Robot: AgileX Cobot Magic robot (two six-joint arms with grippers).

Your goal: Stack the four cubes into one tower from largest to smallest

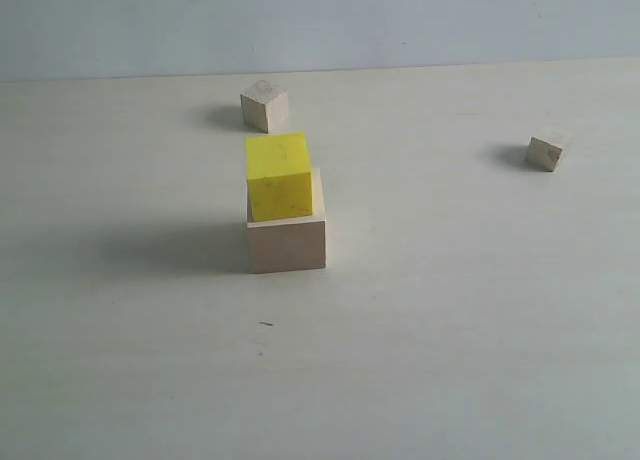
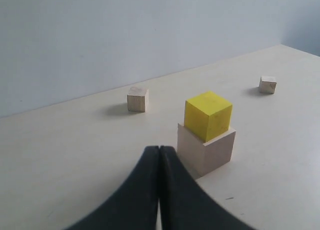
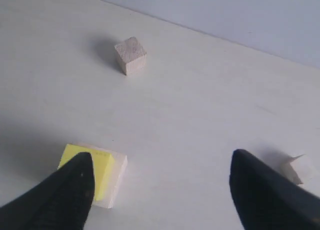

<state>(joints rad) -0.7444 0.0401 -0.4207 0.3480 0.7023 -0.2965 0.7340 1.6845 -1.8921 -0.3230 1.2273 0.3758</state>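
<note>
Surface: pale tabletop (image 1: pixel 450 360).
Stacked: bright yellow cube (image 1: pixel 279 176) atop large pale wooden cube (image 1: pixel 287 242).
Loose: smaller pale wooden cube (image 1: pixel 264 106) behind; tiny wooden cube (image 1: pixel 546 152) well apart, right.
Left gripper (image 2: pixel 159 155): fingers pressed together.
Right gripper (image 3: pixel 162 160): fingers spread, empty.
Next: likely close right gripper in the air.

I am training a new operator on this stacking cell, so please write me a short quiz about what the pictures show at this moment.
1. True or false: the yellow cube rests on the largest wooden cube.
2. How many other cubes stand alone on the table, apart from those two? A) one B) two C) three
3. Fill in: the left fingers are ___ (open or shut).

Key: 1 true. 2 B: the small wooden cube and the tiny wooden cube. 3 shut, with nothing between them.
</note>
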